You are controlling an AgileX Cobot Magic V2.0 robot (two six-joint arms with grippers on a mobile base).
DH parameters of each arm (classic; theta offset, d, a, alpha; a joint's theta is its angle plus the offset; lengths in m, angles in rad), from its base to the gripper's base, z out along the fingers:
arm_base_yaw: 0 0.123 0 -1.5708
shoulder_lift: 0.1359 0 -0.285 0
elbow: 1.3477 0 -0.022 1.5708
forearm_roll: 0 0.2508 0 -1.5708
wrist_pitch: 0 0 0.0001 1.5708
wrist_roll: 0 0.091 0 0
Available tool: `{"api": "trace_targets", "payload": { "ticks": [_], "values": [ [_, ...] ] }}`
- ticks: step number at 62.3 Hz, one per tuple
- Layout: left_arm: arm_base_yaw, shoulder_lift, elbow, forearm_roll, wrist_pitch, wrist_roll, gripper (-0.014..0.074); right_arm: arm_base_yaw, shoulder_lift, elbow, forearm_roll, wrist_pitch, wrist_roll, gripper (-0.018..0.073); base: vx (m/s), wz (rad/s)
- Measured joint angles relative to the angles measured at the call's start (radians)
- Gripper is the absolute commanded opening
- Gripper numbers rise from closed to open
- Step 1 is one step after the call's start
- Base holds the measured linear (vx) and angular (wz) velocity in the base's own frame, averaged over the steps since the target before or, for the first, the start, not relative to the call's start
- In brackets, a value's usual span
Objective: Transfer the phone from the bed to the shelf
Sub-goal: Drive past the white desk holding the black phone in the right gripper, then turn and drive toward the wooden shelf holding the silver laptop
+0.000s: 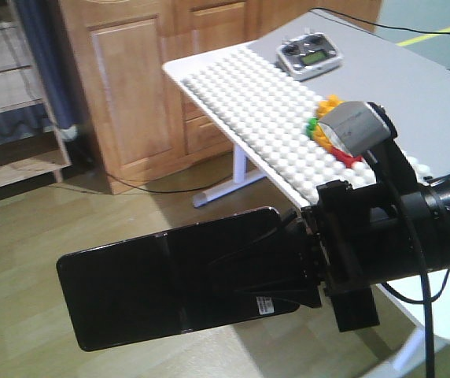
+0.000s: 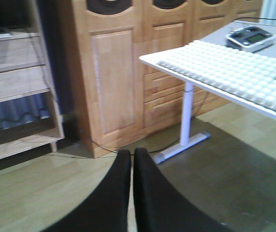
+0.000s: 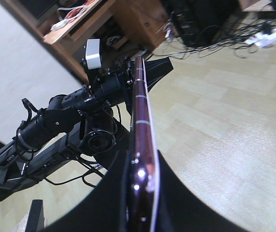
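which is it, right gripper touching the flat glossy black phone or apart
Touching. The right wrist view shows the right gripper clamped against both faces of the flat glossy black phone.

A home-style lab: wooden cabinets, work table (trailing wires).

In the front view, a tall wooden cabinet with panelled doors fills the upper left-centre. Just left of it hangs a dark blue curtain. A table with a grey top runs from the upper middle to the right edge, and a white mat of round bumps covers its near side. A grey remote controller with a small screen lies on the grey top near the upper centre. Small yellow, green and red pieces sit on the mat. The white table leg stands on a pale wooden floor, where a thin black cable lies. In the right wrist view, a white power strip lies among cables in the upper right.
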Motion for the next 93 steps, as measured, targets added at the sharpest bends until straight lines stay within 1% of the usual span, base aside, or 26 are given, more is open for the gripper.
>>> {"api": "trace_targets", "payload": {
  "ticks": [67, 93],
  "values": [
    [0.0, 0.0, 0.0, 0.0, 0.0, 0.0, 0.0001, 0.0, 0.0, 0.0, 0.0, 0.0, 0.0, -0.0001, 0.15, 0.4],
    [0.0, 0.0, 0.0, 0.0, 0.0, 0.0, 0.0001, 0.0, 0.0, 0.0, 0.0, 0.0, 0.0, -0.0001, 0.18, 0.28]
  ]
}}
